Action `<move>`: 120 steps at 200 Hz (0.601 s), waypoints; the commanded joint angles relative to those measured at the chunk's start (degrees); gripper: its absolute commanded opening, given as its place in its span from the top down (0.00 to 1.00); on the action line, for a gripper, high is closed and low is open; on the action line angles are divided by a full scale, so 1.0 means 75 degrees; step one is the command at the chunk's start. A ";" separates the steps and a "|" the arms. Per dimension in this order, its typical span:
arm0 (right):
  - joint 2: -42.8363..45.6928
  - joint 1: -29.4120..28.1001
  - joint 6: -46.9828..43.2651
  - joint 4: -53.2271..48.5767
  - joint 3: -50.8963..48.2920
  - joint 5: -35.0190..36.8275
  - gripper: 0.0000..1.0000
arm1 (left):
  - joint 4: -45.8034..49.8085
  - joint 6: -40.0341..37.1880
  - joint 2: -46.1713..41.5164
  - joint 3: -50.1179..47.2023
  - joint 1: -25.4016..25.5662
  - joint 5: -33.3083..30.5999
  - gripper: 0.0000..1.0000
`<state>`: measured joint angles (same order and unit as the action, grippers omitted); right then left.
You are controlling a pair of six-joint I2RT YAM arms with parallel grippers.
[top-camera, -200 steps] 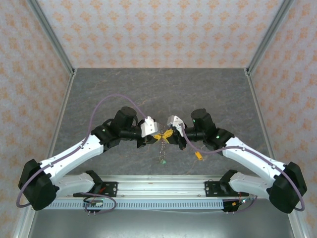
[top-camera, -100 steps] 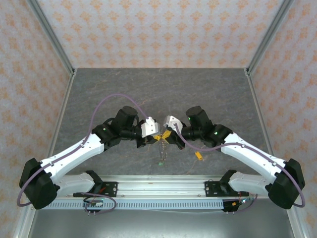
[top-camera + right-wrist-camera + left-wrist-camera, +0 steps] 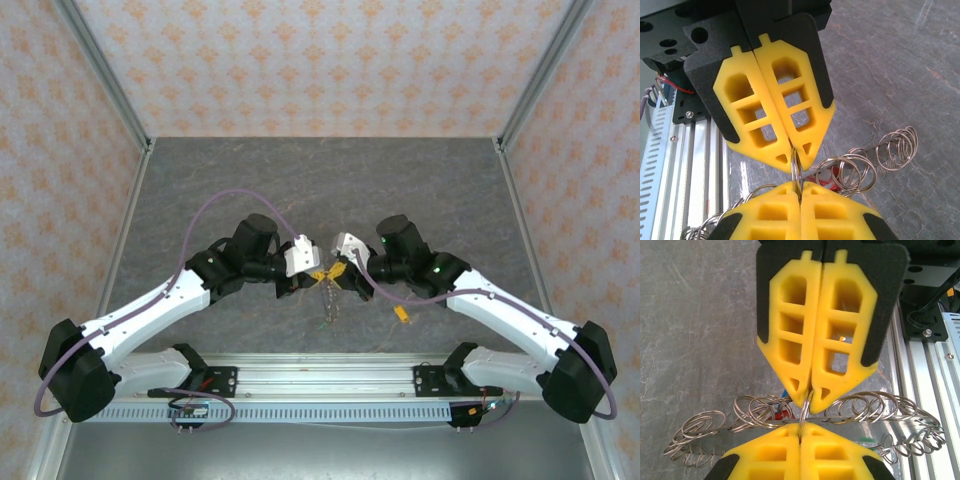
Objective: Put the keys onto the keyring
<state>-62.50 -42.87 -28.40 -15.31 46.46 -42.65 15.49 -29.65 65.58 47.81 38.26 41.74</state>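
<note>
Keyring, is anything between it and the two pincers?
Nothing visible is. The left pincer and the right pincer meet tip to tip, and both are shut on the same loop of the keyring.

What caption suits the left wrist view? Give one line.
Left end effector and right end effector, tip to tip, both shut on the wiry keyring.

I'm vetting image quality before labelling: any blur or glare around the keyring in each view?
Left wrist: keyring sharp, with bright glints on its loops. Right wrist: also sharp by the right gripper, with small glints on the loops. Top external: even light, no glare, but the keyring is too small to resolve.
</note>
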 commanded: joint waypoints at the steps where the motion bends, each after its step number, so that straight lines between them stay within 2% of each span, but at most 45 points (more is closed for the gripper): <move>1: 0.0454 0.0115 0.0205 0.1041 -0.0361 -0.0760 0.93 | -0.1007 0.0407 -0.0257 -0.0273 -0.0028 0.0227 1.00; 30: 0.0505 0.0526 0.0720 0.1915 -0.0836 -0.1523 0.87 | -0.1629 0.0772 -0.0407 -0.0526 -0.0152 0.0841 1.00; 77: 0.0486 0.0791 0.1150 0.2924 -0.1352 -0.1786 0.84 | -0.2385 0.1207 -0.0535 -0.0777 -0.0272 0.1219 1.00; 96: 0.0471 0.0830 0.1191 0.3035 -0.1411 -0.1833 0.87 | -0.2410 0.1223 -0.0513 -0.0786 -0.0285 0.1295 1.00; 120: 0.0486 0.0830 0.1306 0.3181 -0.1402 -0.1917 0.95 | -0.2361 0.1231 -0.0445 -0.0762 -0.0285 0.1291 1.00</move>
<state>-59.75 -36.95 -19.99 3.97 36.12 -54.59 2.28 -21.41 63.35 41.82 36.47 48.56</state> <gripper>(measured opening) 0.079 0.043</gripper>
